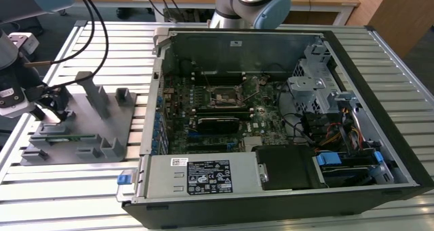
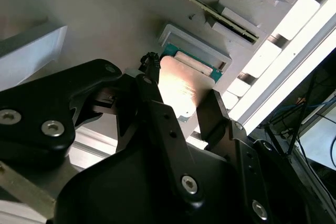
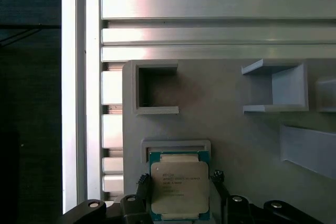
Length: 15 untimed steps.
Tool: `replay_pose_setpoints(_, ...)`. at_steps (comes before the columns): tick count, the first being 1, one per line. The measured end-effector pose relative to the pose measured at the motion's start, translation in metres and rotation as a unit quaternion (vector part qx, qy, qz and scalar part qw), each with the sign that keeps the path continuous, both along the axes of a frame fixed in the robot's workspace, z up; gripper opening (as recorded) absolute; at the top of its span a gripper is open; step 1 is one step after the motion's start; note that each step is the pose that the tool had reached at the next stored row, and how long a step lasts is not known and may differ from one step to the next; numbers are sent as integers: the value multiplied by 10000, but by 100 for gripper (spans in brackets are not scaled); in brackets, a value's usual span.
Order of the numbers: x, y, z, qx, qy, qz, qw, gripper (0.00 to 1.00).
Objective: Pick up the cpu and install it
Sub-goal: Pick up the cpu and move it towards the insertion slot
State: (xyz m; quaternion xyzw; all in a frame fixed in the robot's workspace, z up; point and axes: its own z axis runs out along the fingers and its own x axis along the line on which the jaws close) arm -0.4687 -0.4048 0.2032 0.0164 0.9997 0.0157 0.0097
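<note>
End effector (image 3: pixel 180 178) low over the grey fixture (image 3: pixel 231 129) at the exterior view's left, on the slatted table (image 1: pixel 68 190). Fingers (image 3: pixel 143 181) closed, one along each side of the cpu (image 3: pixel 179 184), gripping its edges in both wrist views. Cpu lies flat in its shallow pocket on the fixture, silver plate up. Green memory stick (image 1: pixel 64 137) rests nearby on the same fixture. Open computer case (image 1: pixel 237 48) stands well apart; its socket (image 1: pixel 224 96) is bare.
</note>
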Motion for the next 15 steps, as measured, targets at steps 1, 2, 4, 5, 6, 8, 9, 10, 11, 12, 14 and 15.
replay_pose_setpoints(1, 0, 0, 4, 1, -1, 0, 10000, 53)
replay_pose_setpoints(2, 0, 0, 9, 1, -2, 0, 10000, 53)
replay_pose_setpoints(4, 0, 2, 31, 1, -3, 0, 10000, 53)
replay_pose_setpoints(5, 0, 4, 44, 1, -3, 0, 10000, 53)
replay_pose_setpoints(6, 1, 4, 59, 1, -3, 0, 10000, 53)
replay_pose_setpoints(8, 0, 6, 97, 1, -4, 0, 10000, 53)
replay_pose_setpoints(9, 0, 7, 117, 1, -4, 0, 10000, 53)
replay_pose_setpoints(10, 0, 10, 175, 1, -4, 0, 10000, 53)
replay_pose_setpoints(11, 0, 12, 191, 1, -3, 0, 10000, 53)
replay_pose_setpoints(12, 0, 12, 206, 0, -3, 0, 10000, 53)
replay_pose_setpoints(14, 0, 15, 235, -4, -4, 0, 10000, 53)
replay_pose_setpoints(15, 0, 16, 246, -4, -4, 0, 10000, 53)
